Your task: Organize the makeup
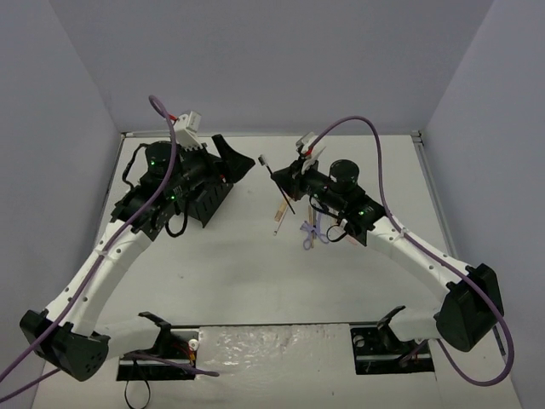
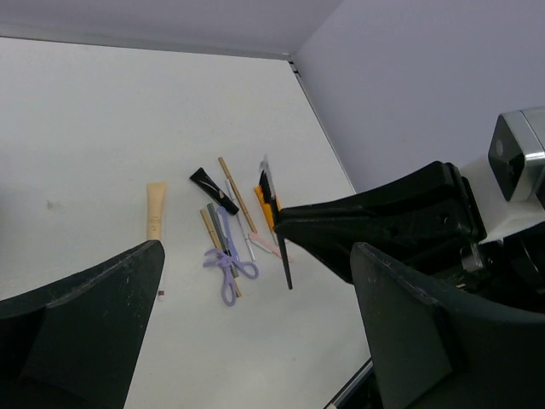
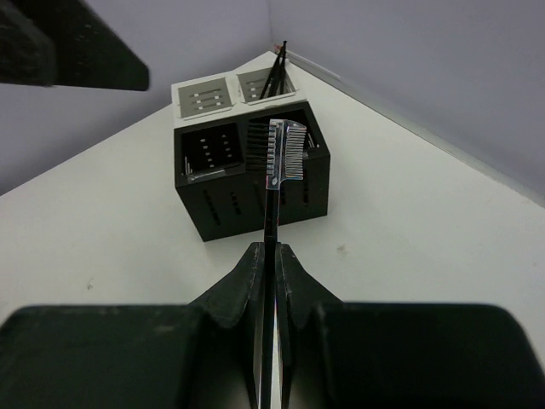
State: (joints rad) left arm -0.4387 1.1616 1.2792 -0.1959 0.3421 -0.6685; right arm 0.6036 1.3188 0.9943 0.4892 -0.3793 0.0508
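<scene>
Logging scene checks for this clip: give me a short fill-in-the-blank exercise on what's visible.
The right gripper is shut on a thin black tool tipped with a ___.
The left gripper is ___.
The lilac looped piece lies on the ___.
Behind the black mesh box sit two ___ boxes.
Missing: comb; open; table; white.

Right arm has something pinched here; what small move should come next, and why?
Probably hold it out for the left gripper to take. The right gripper is shut on the black comb, toothed end near the open left gripper.
</scene>
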